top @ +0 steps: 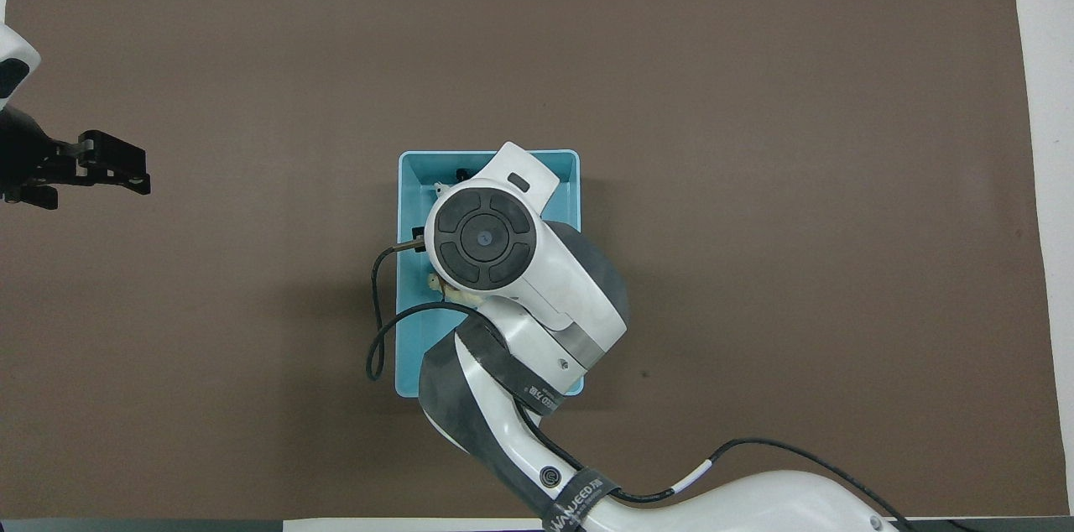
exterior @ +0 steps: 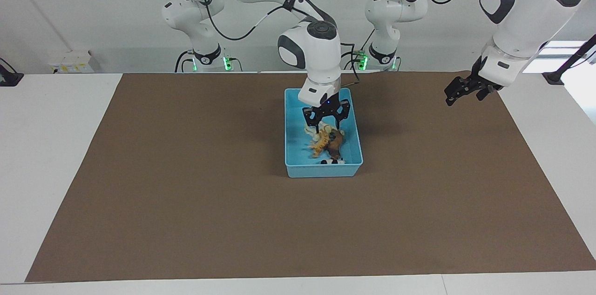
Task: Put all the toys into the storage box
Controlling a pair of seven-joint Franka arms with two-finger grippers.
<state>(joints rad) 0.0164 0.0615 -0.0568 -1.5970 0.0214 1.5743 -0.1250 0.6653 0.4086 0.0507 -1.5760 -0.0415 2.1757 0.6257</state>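
I have the right gripper (exterior: pixel 326 123) above the storage box (exterior: pixel 292 155), directly over the pile of toys. Its fingers stand apart, and I judge that they grip nothing: the orange tiger (exterior: pixel 319 145) lies below the fingertips, on or against the other figures, and appears released. Whether a fingertip touches it I cannot tell.

Contents of the box, as far as the facing view shows:
- the pale yellow long-necked figure (exterior: pixel 311 131), partly covered by the gripper;
- the brown lion (exterior: pixel 335 144) beside the tiger;
- the black-and-white panda (exterior: pixel 333 161) against the wall farthest from the robots.

I see no toy on the brown mat (exterior: pixel 186 192). I judge the task to be essentially complete; only withdrawal of the right arm remains.

The left gripper (exterior: pixel 461 90) waits in the air, open and empty, over the mat's edge at the left arm's end of the table.
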